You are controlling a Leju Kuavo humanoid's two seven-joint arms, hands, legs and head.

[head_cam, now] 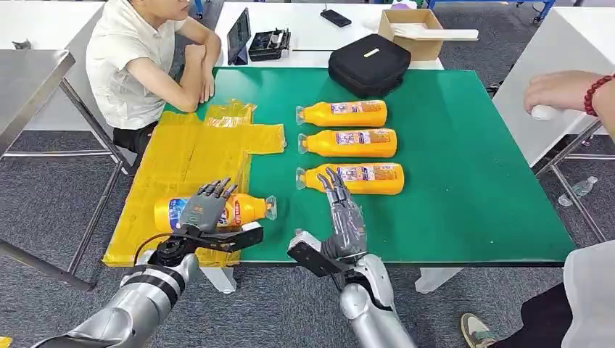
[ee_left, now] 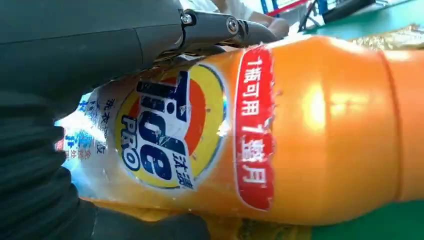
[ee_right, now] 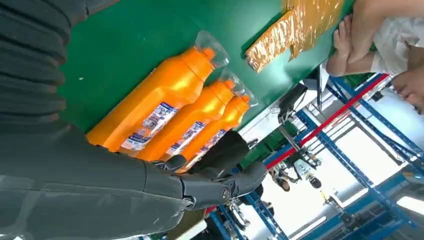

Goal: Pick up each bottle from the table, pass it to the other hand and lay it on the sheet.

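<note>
- Bottle [head_cam: 217, 210], orange with a blue-and-white label, lay on its side on the yellow sheet [head_cam: 181, 159] near the front edge of the green table [head_cam: 471, 181], its clear cap pointing toward the table's middle.
- Left hand [head_cam: 207, 210] lay over the top of this bottle, fingers draped across the labelled body; the left wrist view showed the thumb [ee_left: 220, 27] along one side of the bottle [ee_left: 300, 130] and the palm against the label. The hand was open and did not grip it.
- Right hand [head_cam: 342, 214] was over the front part of the table, fingers apart and extended, holding nothing.
- Fingertips of the right hand were above the table, short of the nearest bottle [head_cam: 355, 178] of a row of three lying on the bare green surface.
- Remaining bottles, the middle bottle [head_cam: 352, 143] and the far bottle [head_cam: 344, 113], lay parallel behind it, caps toward the sheet.
- Sheet covered the left front corner of the table and ran along its left edge.
- Black case [head_cam: 368, 65] sat at the far edge.
- One person [head_cam: 138, 65] sat at the far left corner, forearms on the table.
</note>
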